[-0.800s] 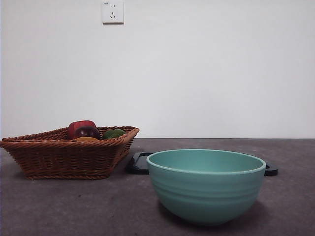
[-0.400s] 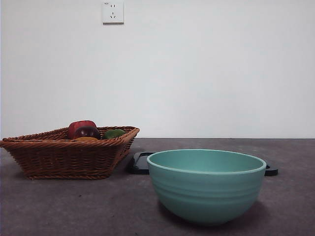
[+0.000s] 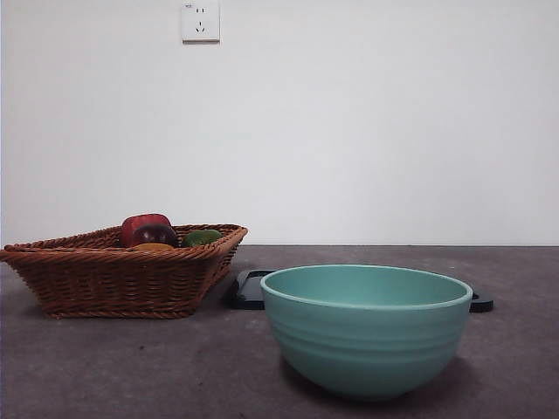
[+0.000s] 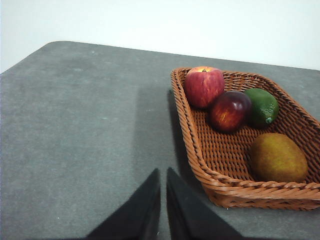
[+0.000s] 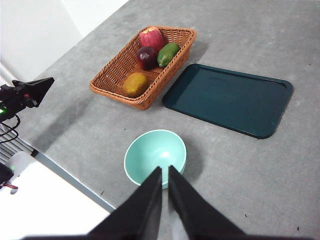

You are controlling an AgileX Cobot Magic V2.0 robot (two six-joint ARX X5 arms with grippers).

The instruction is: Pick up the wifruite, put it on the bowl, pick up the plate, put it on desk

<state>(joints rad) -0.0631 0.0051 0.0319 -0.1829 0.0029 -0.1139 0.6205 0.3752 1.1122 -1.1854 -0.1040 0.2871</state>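
Note:
The wifruite (image 4: 277,157) is a round orange-brown fruit lying at the near end of a brown wicker basket (image 4: 200,160); it also shows in the right wrist view (image 5: 135,84) and as an orange sliver in the front view (image 3: 153,247). The mint-green bowl (image 3: 365,336) stands empty on the desk (image 3: 131,367), also seen from above (image 5: 155,156). Behind it lies the plate (image 5: 230,97), a dark teal rectangular tray (image 3: 249,290). My left gripper (image 4: 162,172) is shut and empty, beside the basket above the desk. High above the bowl, my right gripper (image 5: 165,170) is shut and empty.
The basket (image 3: 113,275) also holds a red apple (image 4: 204,86), a dark red-purple fruit (image 4: 230,111) and a green fruit (image 4: 262,106). The desk's front edge (image 5: 75,182) runs close to the bowl. A wall with a socket (image 3: 200,21) stands behind.

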